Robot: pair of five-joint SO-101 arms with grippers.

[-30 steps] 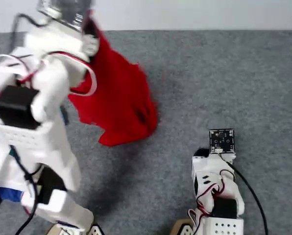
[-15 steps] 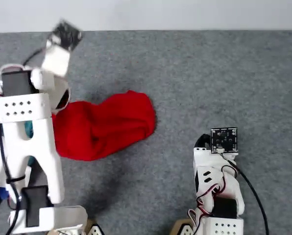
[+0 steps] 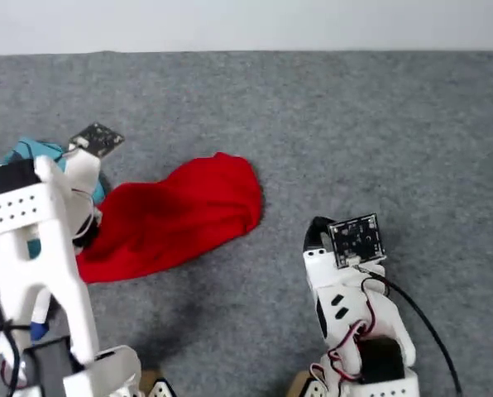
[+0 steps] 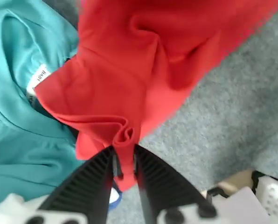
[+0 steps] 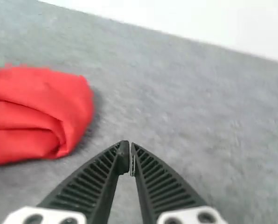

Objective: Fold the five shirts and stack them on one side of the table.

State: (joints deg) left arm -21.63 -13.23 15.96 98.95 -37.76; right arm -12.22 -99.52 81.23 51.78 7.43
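A red shirt (image 3: 176, 217) lies bunched on the grey table, stretching from the centre toward the left arm. My left gripper (image 4: 124, 161) is shut on a pinched fold of the red shirt (image 4: 129, 84), just over a teal shirt (image 4: 22, 112). The teal shirt (image 3: 31, 153) peeks out behind the left arm at the table's left side. My right gripper (image 5: 129, 158) is shut with nothing in it, low over the bare mat, with the red shirt (image 5: 34, 112) ahead of it and off to one side.
The grey mat (image 3: 379, 132) is bare across its right and back. The right arm's body (image 3: 358, 322) stands at the front right. A blue piece of cloth (image 3: 38, 331) shows under the left arm near the front edge.
The left arm came down from the back with the red shirt, which now lies flat instead of hanging. The right arm has turned slightly left toward the shirt.
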